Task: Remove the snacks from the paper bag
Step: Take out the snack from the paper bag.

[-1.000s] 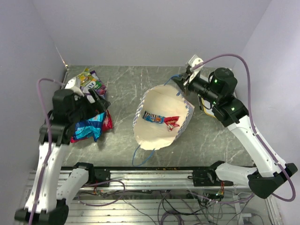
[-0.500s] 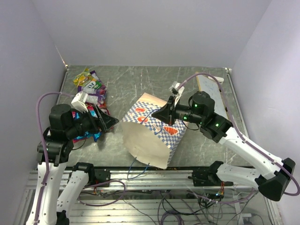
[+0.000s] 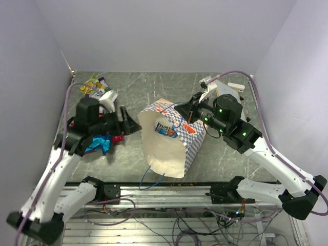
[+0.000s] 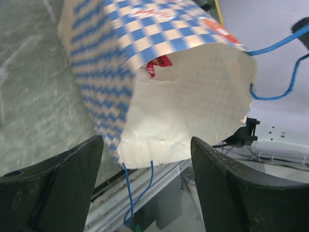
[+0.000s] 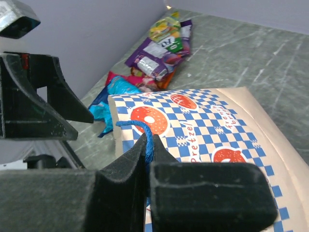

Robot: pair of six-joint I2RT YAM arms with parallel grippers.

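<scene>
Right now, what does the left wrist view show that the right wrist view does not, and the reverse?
Only the left wrist view: the paper bag's open mouth and cream inside, with a red packet tucked in it. Only the right wrist view: the right gripper shut on a blue string handle, and the pile of snacks lying on the table beyond the bag. Both: the bag's checkered outside, blue string and the marbled table.

The paper bag (image 3: 164, 154) is gaping toward the near edge of the surface (image 3: 225, 159), with a blue packet (image 3: 166, 129) showing inside. The right gripper (image 3: 188, 111) is pinching its blue string handle. The left gripper (image 3: 132, 122) is hovering spread wide just beside its left edge, and loose snacks (image 3: 97, 88) are lying at far left.
</scene>
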